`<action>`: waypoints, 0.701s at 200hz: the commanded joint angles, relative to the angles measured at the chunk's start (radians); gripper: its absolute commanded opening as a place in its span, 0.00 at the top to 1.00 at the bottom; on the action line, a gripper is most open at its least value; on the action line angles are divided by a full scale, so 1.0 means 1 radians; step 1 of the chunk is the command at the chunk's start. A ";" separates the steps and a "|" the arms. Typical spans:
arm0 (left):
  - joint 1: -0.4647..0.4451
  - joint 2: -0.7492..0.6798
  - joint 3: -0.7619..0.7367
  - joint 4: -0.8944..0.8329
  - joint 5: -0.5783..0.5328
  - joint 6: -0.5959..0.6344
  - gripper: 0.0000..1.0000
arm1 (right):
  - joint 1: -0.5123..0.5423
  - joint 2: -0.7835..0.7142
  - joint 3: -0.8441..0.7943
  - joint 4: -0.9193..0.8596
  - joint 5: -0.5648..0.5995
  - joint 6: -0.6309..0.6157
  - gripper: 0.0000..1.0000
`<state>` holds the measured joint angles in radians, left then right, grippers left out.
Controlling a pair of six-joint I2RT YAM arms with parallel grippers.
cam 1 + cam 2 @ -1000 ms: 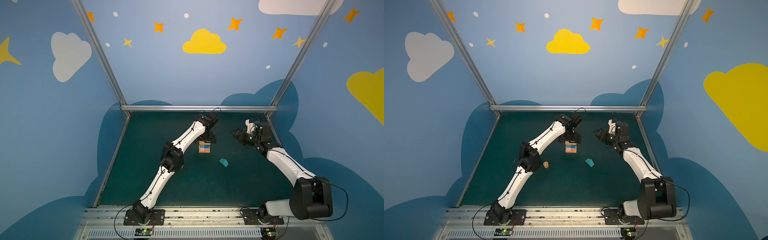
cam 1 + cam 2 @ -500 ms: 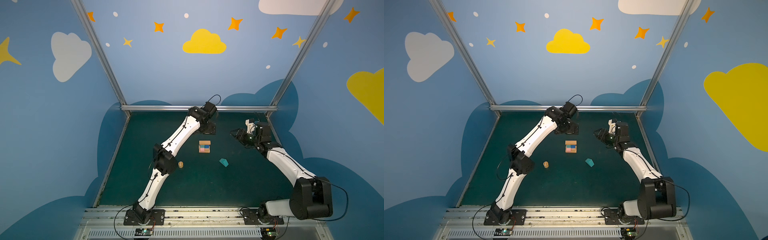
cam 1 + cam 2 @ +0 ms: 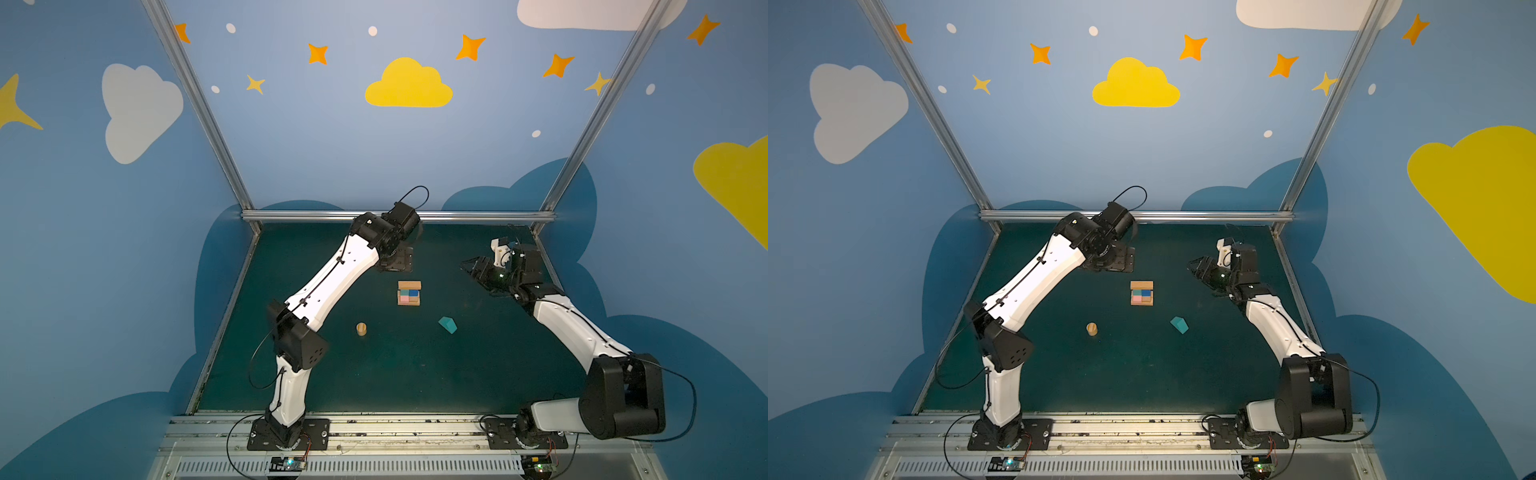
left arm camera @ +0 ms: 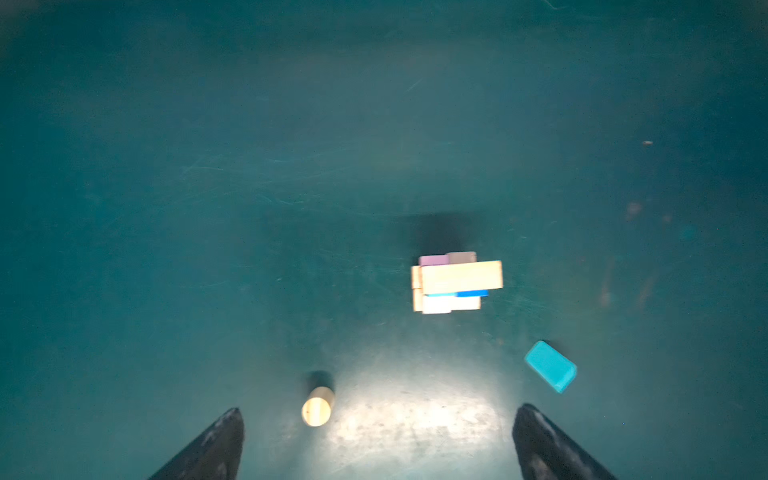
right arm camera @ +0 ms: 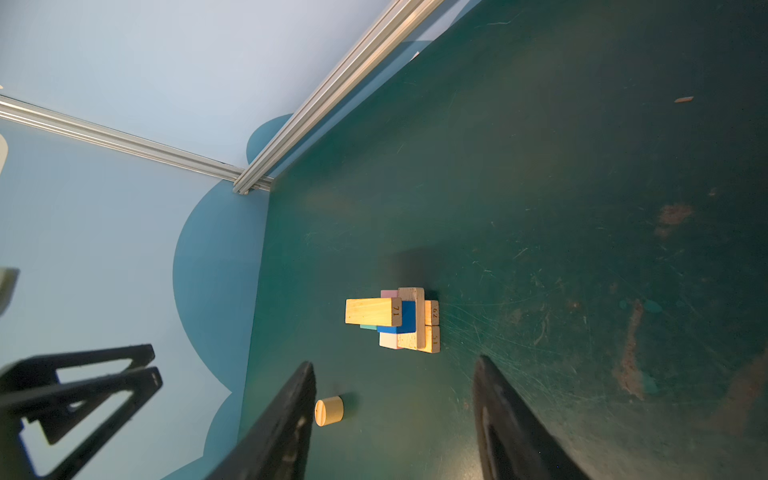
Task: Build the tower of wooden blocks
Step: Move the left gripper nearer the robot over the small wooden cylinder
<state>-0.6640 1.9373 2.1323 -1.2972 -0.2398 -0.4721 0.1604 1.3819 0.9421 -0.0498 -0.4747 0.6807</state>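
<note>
**Top views.**
- Tower [image 3: 409, 293] [image 3: 1141, 293]: stands about mid-tabletop [image 3: 374, 374]. It is made of tan bars, with pink, teal and blue blocks showing between them.
- Wooden cylinder [image 3: 361, 328]: loose, upright, in front of the tower on the left arm's side and well apart from it.
- Teal house-shaped piece [image 3: 447, 324]: loose, lying flat in front of the tower on the right arm's side.
- Left jaws: raised near the back of the tabletop, behind the tower.
- Right jaws: raised off to the tower's side.
- Neither pair touches a block.

**Left wrist view.**
- Left jaws: spread wide, with nothing between them.
- In sight below are the tower [image 4: 457, 282], the cylinder [image 4: 317, 406] and the teal piece [image 4: 550, 366]. The picture is somewhat blurred.

**Right wrist view.**
- Right jaws: parted and empty.
- Tower [image 5: 392, 320]: its top tan bar overhangs one side.
- Cylinder [image 5: 329, 410]: just beside one jaw tip in the picture.

**Step in hand (judged).**
- The robot is between placements. The tower is partly built and two pieces are left.

**Next move calls for (judged).**
- Bring open jaws down squarely around one loose piece, most likely the one on that arm's own side.
- Close on it gently.
- Carry it over the tower and set it on top without nudging the overhanging bar.
</note>
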 commanded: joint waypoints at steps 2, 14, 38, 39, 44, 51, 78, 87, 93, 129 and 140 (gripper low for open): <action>0.002 -0.115 -0.164 0.063 -0.063 -0.042 0.00 | -0.003 0.001 -0.012 -0.013 0.008 -0.005 0.42; 0.007 -0.170 -0.261 0.096 -0.071 -0.061 0.00 | -0.002 0.000 -0.012 -0.015 0.008 -0.005 0.42; 0.020 -0.253 -0.393 0.144 -0.070 -0.096 0.00 | -0.002 -0.003 -0.012 -0.022 0.013 -0.006 0.42; 0.021 -0.256 -0.397 0.146 -0.070 -0.097 0.00 | -0.002 -0.004 -0.012 -0.022 0.013 -0.006 0.42; 0.023 -0.270 -0.420 0.151 -0.068 -0.104 0.00 | -0.002 -0.004 -0.013 -0.025 0.014 -0.007 0.42; 0.027 -0.286 -0.449 0.158 -0.067 -0.113 0.00 | -0.002 -0.007 -0.014 -0.027 0.017 -0.009 0.42; 0.041 -0.333 -0.544 0.175 -0.047 -0.142 0.00 | -0.002 -0.025 -0.017 -0.046 0.036 -0.017 0.42; 0.044 -0.340 -0.569 0.181 -0.041 -0.151 0.00 | -0.002 -0.030 -0.019 -0.048 0.039 -0.018 0.42; 0.045 -0.345 -0.587 0.183 -0.038 -0.157 0.00 | -0.002 -0.033 -0.020 -0.049 0.041 -0.018 0.42; 0.052 -0.353 -0.711 0.209 -0.005 -0.205 0.00 | -0.002 -0.042 -0.022 -0.062 0.055 -0.023 0.42; 0.056 -0.358 -0.761 0.240 0.026 -0.222 0.01 | -0.002 -0.040 -0.022 -0.068 0.061 -0.023 0.42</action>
<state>-0.6170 1.6039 1.4479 -1.0962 -0.2615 -0.6411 0.1604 1.3731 0.9306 -0.0917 -0.4366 0.6727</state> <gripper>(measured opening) 0.994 0.583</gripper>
